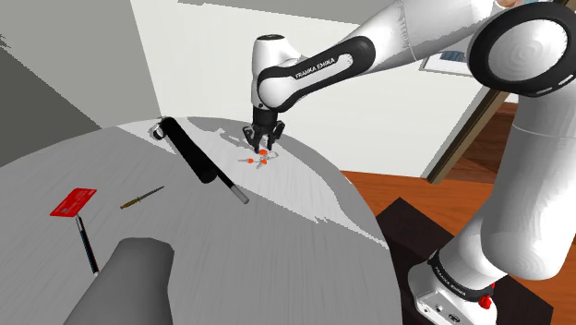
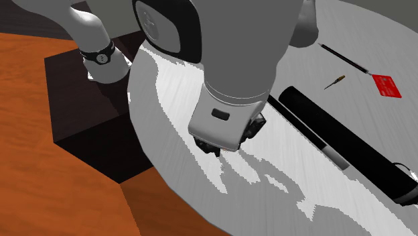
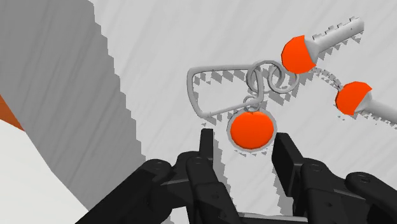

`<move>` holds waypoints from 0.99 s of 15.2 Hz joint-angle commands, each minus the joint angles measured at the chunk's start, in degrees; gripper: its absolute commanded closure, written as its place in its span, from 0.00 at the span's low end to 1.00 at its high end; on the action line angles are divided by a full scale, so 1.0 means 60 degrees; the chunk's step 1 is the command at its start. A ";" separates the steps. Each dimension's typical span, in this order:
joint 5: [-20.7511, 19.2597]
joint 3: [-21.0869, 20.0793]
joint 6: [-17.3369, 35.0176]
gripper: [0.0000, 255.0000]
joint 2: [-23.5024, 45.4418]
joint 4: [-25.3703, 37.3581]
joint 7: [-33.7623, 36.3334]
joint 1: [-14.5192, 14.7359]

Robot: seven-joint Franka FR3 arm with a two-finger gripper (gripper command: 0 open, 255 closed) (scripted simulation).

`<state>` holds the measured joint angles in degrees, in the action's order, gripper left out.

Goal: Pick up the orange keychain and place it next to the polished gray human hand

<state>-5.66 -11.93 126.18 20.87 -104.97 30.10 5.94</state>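
Note:
The orange keychain [image 1: 261, 157] lies on the round table: a wire clip and rings, an orange disc [image 3: 251, 129] and two orange-headed keys [image 3: 299, 53]. My black gripper [image 1: 263, 148] is down on the table over it. In the wrist view the gripper [image 3: 247, 145] has its fingers narrowed on either side of the disc, with a small gap still showing at one finger [image 3: 207, 143]. Nothing is lifted. The grey hand [image 1: 125, 282], a large smooth rounded shape, rests at the table's near edge in the shoulder view, far from the keychain.
A long black tube [image 1: 198, 157] lies just to the shoulder view's left of the keychain. A red card [image 1: 73, 202], a small screwdriver [image 1: 141, 198] and a black pen [image 1: 87, 245] lie further left. The table's edge [image 1: 369, 208] drops to an orange wood floor.

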 commanded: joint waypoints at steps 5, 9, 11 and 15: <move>0.0032 -0.0045 -0.0034 1.00 0.0029 0.0021 0.0018 0.0049; 0.0105 -0.0075 -0.0463 1.00 -0.0212 0.0216 -0.0029 0.0030; 0.0139 -0.0088 -0.0682 1.00 -0.0322 0.0327 -0.0051 0.0022; 0.0200 -0.0111 -0.1126 1.00 -0.0524 0.0575 -0.0092 0.0008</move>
<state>-4.54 -12.56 120.00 17.99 -101.80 29.60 6.01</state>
